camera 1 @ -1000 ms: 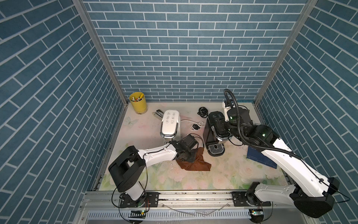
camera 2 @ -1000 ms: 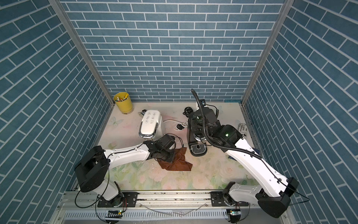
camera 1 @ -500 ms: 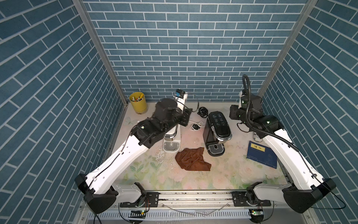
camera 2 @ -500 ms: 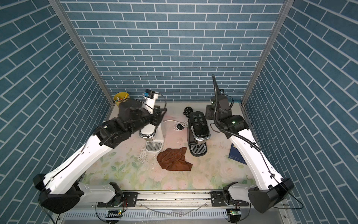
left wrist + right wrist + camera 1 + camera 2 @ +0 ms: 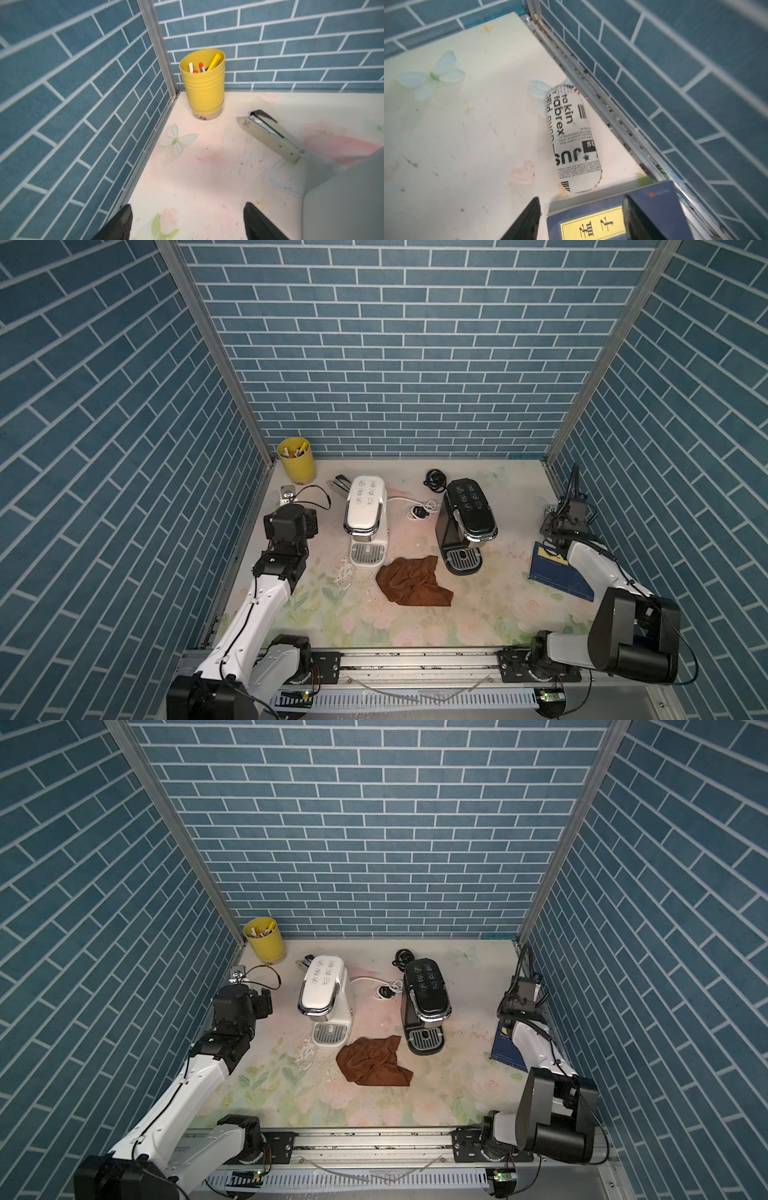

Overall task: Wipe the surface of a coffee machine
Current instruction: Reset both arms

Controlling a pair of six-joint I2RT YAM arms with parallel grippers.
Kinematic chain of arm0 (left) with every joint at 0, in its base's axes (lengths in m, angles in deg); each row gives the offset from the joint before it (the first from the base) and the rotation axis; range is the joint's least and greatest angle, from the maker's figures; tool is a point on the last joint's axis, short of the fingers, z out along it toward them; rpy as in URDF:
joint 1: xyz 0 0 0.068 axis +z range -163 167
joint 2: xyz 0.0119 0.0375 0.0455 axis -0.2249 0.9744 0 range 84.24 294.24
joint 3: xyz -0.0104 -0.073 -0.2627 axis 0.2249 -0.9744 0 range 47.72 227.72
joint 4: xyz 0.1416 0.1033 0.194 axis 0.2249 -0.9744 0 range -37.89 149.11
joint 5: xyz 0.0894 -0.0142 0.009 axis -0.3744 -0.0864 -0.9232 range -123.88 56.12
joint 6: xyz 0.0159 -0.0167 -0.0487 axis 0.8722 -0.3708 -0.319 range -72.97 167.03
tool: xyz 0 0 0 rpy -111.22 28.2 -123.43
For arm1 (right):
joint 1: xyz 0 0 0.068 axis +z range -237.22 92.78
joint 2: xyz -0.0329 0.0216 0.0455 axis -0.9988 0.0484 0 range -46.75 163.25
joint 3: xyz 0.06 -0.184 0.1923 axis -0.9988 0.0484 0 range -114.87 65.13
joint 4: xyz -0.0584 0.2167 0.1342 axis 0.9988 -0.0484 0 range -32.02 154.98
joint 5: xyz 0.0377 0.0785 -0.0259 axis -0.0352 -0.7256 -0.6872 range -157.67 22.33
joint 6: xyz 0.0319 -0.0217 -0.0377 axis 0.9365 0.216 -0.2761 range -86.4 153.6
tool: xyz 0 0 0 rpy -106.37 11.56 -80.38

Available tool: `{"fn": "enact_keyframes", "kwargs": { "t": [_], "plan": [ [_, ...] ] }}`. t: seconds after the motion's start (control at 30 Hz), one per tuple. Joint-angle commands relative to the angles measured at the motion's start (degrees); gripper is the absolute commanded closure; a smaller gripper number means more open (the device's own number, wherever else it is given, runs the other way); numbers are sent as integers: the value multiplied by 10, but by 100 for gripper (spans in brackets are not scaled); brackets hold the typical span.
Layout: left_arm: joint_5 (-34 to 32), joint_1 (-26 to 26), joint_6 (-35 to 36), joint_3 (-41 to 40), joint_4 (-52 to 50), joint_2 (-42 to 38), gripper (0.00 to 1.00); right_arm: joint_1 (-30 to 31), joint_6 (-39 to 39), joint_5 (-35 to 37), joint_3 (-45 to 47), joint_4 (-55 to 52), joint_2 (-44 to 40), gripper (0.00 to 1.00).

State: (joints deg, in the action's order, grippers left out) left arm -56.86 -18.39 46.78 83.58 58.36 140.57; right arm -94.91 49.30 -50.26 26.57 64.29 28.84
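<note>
Arms now back from cloth (image 5: 411, 580): left gripper (image 5: 187, 207) and right gripper (image 5: 581, 198) agape, apparently empty.

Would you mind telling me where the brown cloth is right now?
In both top views the cloth lies crumpled on the table, in front of and between the white machine and black machine.

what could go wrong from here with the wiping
The cloth lies crumpled by a spill near the white machine; grabbing it may carry grit onto the surface. The cord loops between that and the black machine; a reaching arm could snag it.
</note>
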Motion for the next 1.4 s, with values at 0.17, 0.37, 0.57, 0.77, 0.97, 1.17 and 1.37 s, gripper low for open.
{"fn": "enact_keyframes", "kwargs": {
  "t": [0.17,0.37,0.57,0.77,0.97,1.17,1.37],
  "plan": [
    [52,13,2,-134,278,50,10,6,-76,-101,148,360,20,36],
    [149,20,35,-217,469,114,6,7,-103,-251,205,609,138,36],
    [196,25,56,-227,592,221,0,24,-94,-156,188,560,129,34],
    [159,51,8,-186,579,301,0,41,-95,-101,189,546,121,1],
    [137,54,3,-173,564,308,0,44,-111,-132,168,514,124,1],
    [104,37,12,-162,550,311,0,45,-112,-133,169,512,124,1],
    [106,37,12,-162,550,311,0,44,-111,-134,165,510,126,1]
  ]
}}
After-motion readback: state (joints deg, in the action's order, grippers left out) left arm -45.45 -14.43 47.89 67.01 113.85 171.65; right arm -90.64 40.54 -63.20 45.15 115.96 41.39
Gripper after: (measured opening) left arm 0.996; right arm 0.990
